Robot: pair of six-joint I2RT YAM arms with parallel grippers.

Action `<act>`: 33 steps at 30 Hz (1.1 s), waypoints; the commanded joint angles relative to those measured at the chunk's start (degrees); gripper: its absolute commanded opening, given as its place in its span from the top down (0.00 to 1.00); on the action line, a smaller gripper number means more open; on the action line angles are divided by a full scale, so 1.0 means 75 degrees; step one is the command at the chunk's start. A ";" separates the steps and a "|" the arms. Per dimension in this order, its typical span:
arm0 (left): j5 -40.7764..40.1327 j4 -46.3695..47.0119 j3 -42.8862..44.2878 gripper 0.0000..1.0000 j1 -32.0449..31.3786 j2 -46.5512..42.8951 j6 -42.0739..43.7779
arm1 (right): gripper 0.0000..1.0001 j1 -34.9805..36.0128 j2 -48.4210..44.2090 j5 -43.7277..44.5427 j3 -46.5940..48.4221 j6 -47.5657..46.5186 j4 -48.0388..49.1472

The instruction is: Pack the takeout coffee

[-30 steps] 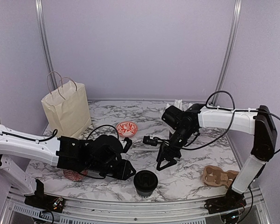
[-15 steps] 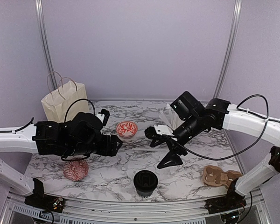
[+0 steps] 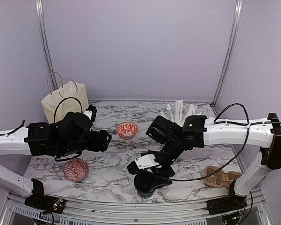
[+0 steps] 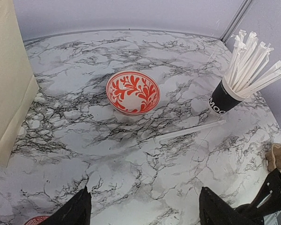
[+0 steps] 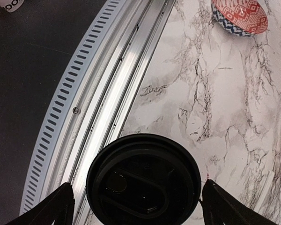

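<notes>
1. the takeout coffee is seen lidded and upright on the desk, well apart from the paper bag — at the near edge.
2. the right claw is held spread above it, one finger to each side; nothing is pinched.
3. the left claw is spread and empty, nearer the paper bag.
4. capping is judged done — lifting and packing, presumably into the paper bag, are left.

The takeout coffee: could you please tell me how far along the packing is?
Done: the lid sits on the takeout coffee. In hand: the right tool straddles it, open, not yet gripping; the left tool hangs open and empty. Left: grip it and move it, probably into the cardboard carrier or paper bag.
</notes>
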 commanded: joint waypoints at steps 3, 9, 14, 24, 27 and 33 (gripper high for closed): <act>-0.0100 -0.0012 -0.0152 0.20 0.0061 -0.0127 -0.0015 | 0.09 0.0166 0.0147 0.0296 0.0049 -0.0094 -0.0035; -0.0036 0.0056 -0.0202 0.20 0.0076 -0.0058 -0.0003 | 0.17 0.0179 0.0219 0.0504 -0.0007 -0.0015 0.0038; 0.0041 0.0123 -0.0255 0.20 0.0076 -0.0086 -0.0049 | 0.19 0.0179 0.0368 0.0655 0.0048 0.0010 0.0002; 0.0048 0.0140 -0.0377 0.20 0.0077 -0.0218 -0.0087 | 0.31 0.0141 0.0527 0.0731 0.0429 0.0150 -0.0175; -0.0012 0.0140 -0.0412 0.20 0.0088 -0.0302 -0.0063 | 0.32 -0.0139 0.0468 0.0966 0.0684 0.0162 -0.0190; -0.0046 0.0139 -0.0414 0.20 0.0087 -0.0368 -0.0018 | 0.34 -0.1209 0.0823 0.1233 0.1380 0.0487 -0.0154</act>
